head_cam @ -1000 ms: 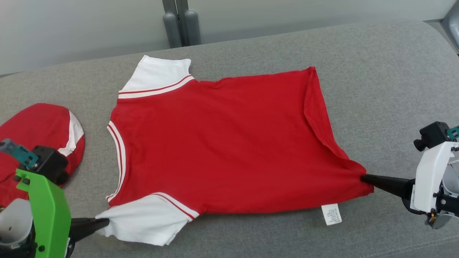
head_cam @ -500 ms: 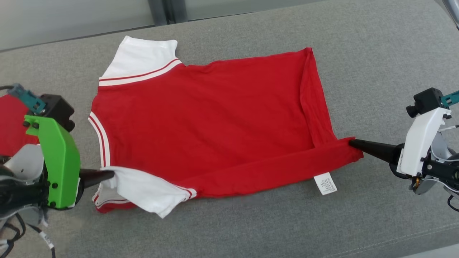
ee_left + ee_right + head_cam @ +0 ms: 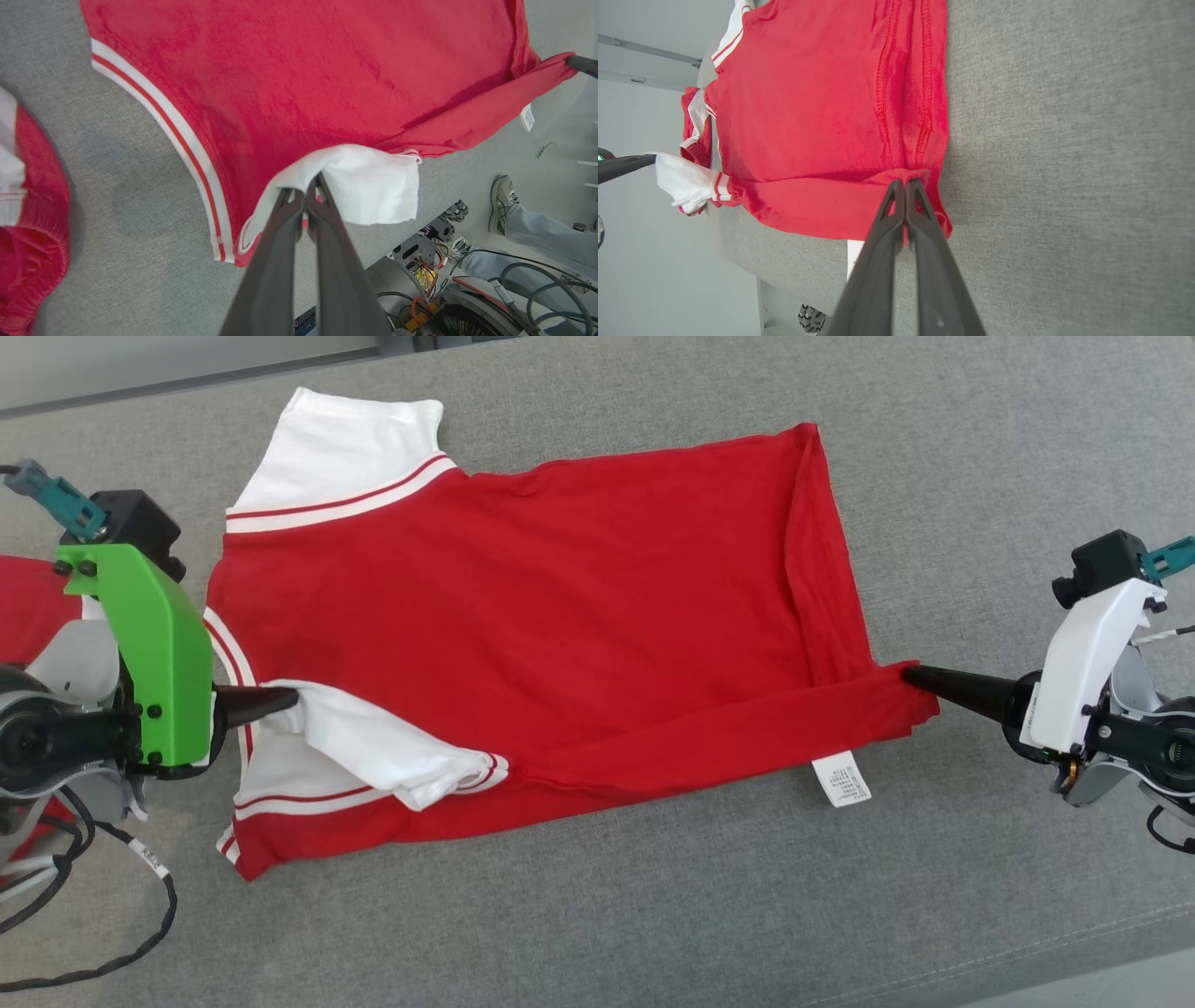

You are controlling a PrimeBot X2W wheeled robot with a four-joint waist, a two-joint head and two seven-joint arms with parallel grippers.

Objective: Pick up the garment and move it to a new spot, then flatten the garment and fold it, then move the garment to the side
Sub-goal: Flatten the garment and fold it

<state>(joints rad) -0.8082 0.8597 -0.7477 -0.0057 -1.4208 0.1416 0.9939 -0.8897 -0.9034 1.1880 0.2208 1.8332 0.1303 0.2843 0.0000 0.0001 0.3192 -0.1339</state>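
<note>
Moved: both hands have carried the near edge of the red T-shirt (image 3: 560, 607) farther over its body than half a second ago.
Left side: the left hand (image 3: 289, 695) (image 3: 313, 179) is clamped on the white near sleeve (image 3: 373, 751), lifted over the collar end.
Right side: the right hand (image 3: 907, 674) (image 3: 905, 183) pinches the near hem corner.
Place: the shirt lies mid-counter (image 3: 980, 448), collar toward the left edge.
Tag: the care label (image 3: 842, 779) sits on the counter beside the fold.
Left edge: a second red-and-white garment (image 3: 28, 607).
</note>
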